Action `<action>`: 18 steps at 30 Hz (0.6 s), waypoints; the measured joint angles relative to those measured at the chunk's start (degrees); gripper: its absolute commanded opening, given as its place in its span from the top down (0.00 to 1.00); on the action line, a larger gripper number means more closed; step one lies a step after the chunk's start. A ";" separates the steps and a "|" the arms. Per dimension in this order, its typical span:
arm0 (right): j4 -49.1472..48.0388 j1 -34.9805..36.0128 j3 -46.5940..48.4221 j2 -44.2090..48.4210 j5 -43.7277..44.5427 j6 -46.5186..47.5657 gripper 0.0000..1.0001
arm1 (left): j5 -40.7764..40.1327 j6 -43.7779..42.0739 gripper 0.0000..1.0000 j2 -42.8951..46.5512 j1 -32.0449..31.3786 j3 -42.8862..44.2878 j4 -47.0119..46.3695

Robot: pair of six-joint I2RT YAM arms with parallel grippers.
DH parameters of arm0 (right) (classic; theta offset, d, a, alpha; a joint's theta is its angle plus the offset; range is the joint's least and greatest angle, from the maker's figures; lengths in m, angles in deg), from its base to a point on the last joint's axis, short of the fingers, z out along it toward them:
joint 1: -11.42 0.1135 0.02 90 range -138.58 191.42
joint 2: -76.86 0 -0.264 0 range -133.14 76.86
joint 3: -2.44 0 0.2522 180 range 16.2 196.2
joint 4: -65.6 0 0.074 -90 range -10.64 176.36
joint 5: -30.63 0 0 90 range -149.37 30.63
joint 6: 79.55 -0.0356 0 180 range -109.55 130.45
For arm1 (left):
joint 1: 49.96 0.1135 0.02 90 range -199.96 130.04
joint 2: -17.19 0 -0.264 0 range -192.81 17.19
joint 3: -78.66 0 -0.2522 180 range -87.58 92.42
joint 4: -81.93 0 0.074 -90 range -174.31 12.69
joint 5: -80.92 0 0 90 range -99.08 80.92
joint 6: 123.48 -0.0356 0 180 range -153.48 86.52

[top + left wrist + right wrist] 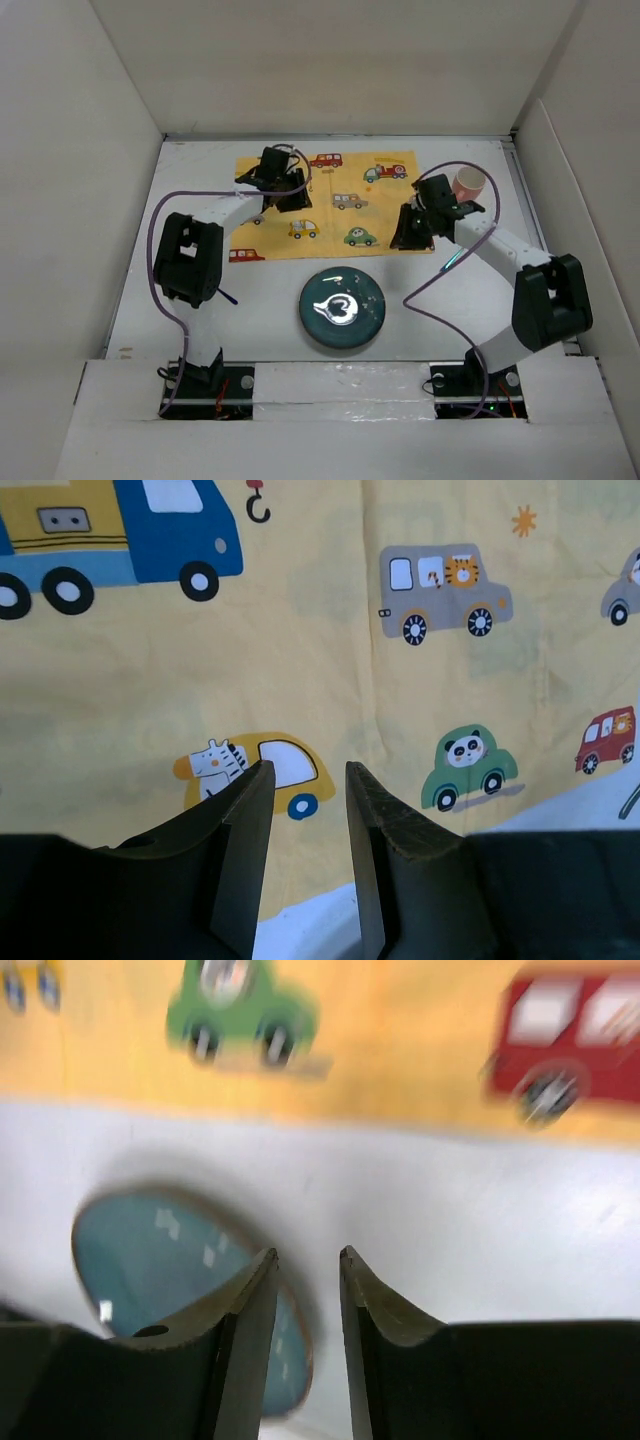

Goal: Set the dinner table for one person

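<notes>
Plate (pixel 342 308), teal, lies nearest the arm bases and is not yet on the yellow car-print mat (pixel 325 205) beyond it.

Judged step: right gripper (pixel 308 1255) works at the mat with the left one. Its jaws are narrowly apart and empty, above the mat's near right edge; this wrist view is blurred. To do it well: open wider, pinch the mat's edge, move in step with the left gripper.

Left gripper (pixel 308 770), jaws likewise narrowly apart and empty, hovers over the mat.

Pink cup (pixel 468 184) stands far right, near the mat's corner.

Tabletop (pixel 260 320): matte white and flat, lying under everything from the bases to the far wall.
</notes>
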 measured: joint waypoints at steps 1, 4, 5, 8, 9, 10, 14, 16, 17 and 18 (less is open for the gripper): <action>-1.81 -1.18 1.09 -1.77 1.27 -0.42 0.72 | 0.02 0.00 0.68 -1.27 -0.28 0.42 -0.02; -5.49 -3.87 4.74 -8.63 7.02 -2.49 0.81 | 1.70 0.04 0.68 -3.48 -1.03 0.28 -0.07; -6.38 -4.31 5.84 -11.06 9.09 -3.02 0.84 | 2.36 0.07 0.68 -3.80 -1.11 -0.13 -0.33; -7.17 -4.66 8.46 -17.09 13.42 -4.44 0.88 | 4.07 0.09 0.68 -3.82 -1.53 -2.80 -1.09; -7.32 -4.66 8.66 -18.47 14.29 -4.94 0.89 | 4.42 0.09 0.68 -3.82 -1.68 -3.91 -1.31; -7.28 -4.66 8.63 -19.37 14.69 -5.60 0.89 | 4.76 0.11 0.68 -3.82 -1.77 -5.03 -1.49; -6.62 -4.52 8.37 -19.74 15.89 -7.80 0.90 | 5.77 0.24 0.68 -3.54 -2.38 -8.35 -2.05; -5.97 -4.55 8.04 -19.12 15.91 -8.74 0.90 | 5.86 0.24 0.68 -2.86 -2.51 -9.53 -2.75; -5.75 -4.63 7.54 -18.69 15.91 -9.07 0.91 | 6.01 0.24 0.68 -2.56 -2.58 -10.12 -3.13; -5.44 -4.70 6.80 -18.12 15.93 -9.42 0.91 | 6.14 0.26 0.68 -2.25 -2.69 -10.58 -3.37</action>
